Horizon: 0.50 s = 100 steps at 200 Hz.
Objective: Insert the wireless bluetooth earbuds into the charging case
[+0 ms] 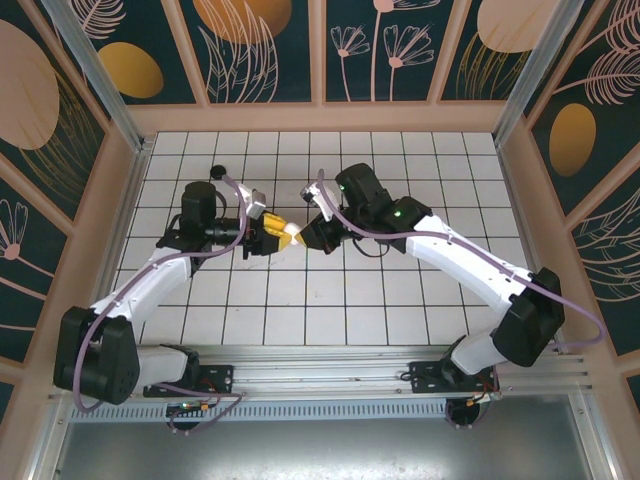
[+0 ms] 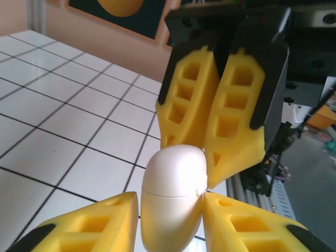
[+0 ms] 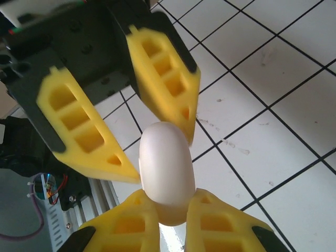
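Gripping white egg-shaped plastic charging case [image 2: 173, 178] from one end, aloft over white tiled table [image 1: 330, 295]. Right gripper [image 3: 169, 197] pinches one end, left gripper [image 2: 170, 199] closing around other. Lid seam closed. Likely step: passing case from right gripper to left. Next: close left gripper on case, then open right.

A white tiled floor [image 1: 330, 300] with dark grout lies between teal panels [image 1: 260, 50] bearing peach plant motifs.
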{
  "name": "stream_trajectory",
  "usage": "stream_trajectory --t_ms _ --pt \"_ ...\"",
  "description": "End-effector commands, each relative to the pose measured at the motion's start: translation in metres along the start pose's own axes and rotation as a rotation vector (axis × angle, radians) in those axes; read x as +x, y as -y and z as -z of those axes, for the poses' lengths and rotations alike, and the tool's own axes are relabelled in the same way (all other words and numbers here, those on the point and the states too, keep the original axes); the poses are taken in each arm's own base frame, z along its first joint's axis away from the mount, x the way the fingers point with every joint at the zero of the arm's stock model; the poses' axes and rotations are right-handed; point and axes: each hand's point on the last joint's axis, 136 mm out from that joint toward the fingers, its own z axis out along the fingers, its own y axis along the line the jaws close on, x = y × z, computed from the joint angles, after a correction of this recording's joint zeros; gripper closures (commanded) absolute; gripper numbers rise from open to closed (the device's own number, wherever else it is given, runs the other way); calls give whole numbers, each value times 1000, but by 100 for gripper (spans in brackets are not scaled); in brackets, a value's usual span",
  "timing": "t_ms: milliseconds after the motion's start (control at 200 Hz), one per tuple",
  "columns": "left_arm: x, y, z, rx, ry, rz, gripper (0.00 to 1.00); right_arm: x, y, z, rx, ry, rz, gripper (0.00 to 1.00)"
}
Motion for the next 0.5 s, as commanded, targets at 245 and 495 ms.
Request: stream_trajectory --t_ms 245,495 --pt "-7 17 -4 105 -6 -15 81 -12 -16 11 -38 47 45 100" --pt "-8 25 0 99 -6 -29 97 -21 -5 15 23 116 11 89"
